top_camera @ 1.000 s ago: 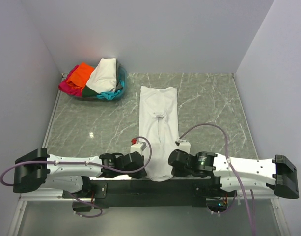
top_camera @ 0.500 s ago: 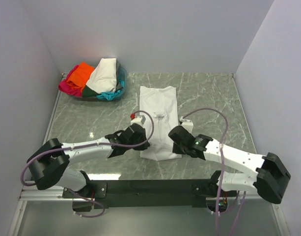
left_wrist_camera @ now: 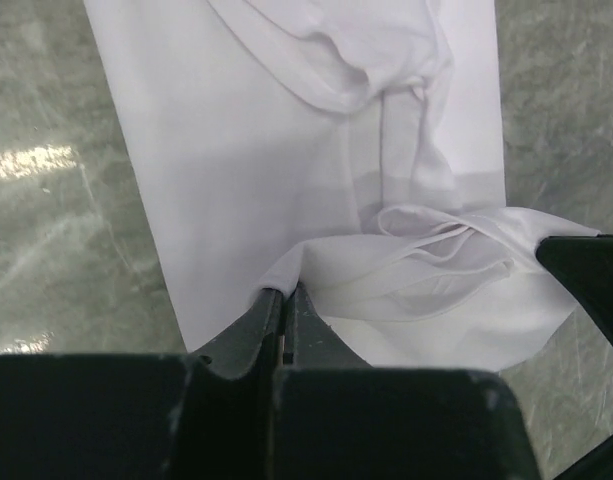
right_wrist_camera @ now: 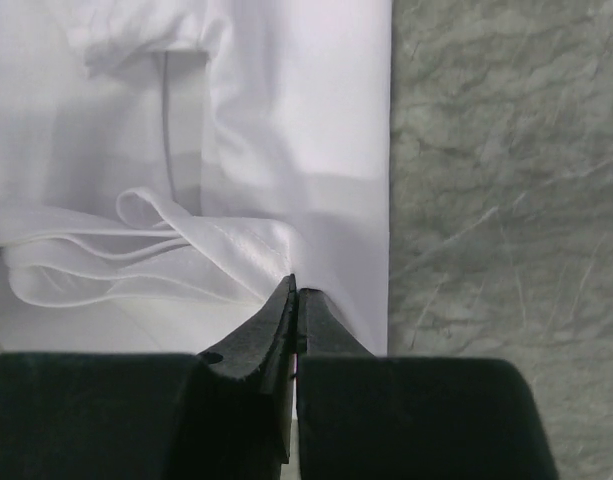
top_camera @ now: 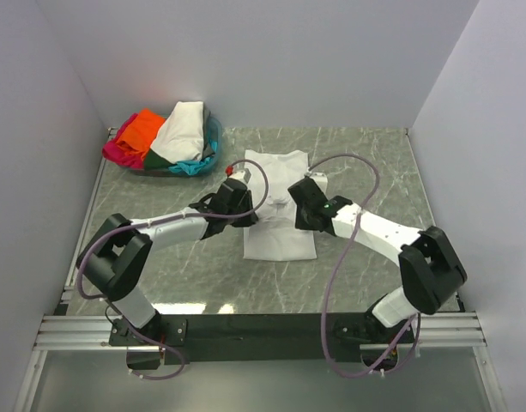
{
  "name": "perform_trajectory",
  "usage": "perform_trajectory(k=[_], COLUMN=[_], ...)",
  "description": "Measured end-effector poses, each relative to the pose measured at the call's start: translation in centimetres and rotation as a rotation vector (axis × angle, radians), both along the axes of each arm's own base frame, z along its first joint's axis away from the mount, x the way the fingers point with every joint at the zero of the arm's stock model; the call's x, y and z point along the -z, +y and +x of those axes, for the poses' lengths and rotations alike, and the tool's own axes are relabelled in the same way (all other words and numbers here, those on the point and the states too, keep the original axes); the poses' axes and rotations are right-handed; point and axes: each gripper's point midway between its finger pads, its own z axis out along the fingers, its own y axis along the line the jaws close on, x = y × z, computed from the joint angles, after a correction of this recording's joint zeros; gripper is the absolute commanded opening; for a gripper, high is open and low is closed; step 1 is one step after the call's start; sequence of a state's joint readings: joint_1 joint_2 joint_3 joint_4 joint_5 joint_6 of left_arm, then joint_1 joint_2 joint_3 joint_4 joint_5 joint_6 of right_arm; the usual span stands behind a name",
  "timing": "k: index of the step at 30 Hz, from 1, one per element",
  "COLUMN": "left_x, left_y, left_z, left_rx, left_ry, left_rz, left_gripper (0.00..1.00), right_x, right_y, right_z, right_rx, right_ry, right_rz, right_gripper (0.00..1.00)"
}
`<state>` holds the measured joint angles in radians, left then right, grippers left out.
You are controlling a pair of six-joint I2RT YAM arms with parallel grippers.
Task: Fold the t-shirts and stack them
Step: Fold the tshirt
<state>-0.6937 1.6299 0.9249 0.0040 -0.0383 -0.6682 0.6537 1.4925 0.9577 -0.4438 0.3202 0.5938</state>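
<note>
Since the left jaws and right jaws, clenched on its hem (right_wrist_camera: 136,255), have carried that hem away to mid-shirt, the white t-shirt (top_camera: 278,245) lies nearly halved.

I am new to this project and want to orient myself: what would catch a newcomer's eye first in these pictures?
The white shirt in the middle of the grey table stands out: the left gripper and the right gripper are each shut on its edge, holding it doubled over itself. Next comes the bright pile of shirts at the far left corner, orange, pink, teal and cream.
</note>
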Motion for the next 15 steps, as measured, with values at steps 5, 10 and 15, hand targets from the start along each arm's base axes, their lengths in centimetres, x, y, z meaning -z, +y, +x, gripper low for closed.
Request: perform_trajectory(k=[5,10,15], left_x=[0.5,1.2,1.8], left_y=[0.7,1.2,1.2], left_z=[1.8,2.9,3.6], left_rx=[-0.019,-0.028,-0.027], left_ry=[0.013,0.027,0.042], left_rz=[0.001,-0.006,-0.014], left_gripper=[0.01,0.01,0.01], right_x=[0.7,0.9,0.6], right_y=[-0.1,0.1,0.6], right_z=[2.1,4.1,5.8], right_rx=[0.000,0.000,-0.008], right_ry=[0.017,0.023,0.017], right_rz=[-0.030,-0.040,-0.037], right_gripper=[0.00,0.00,0.00])
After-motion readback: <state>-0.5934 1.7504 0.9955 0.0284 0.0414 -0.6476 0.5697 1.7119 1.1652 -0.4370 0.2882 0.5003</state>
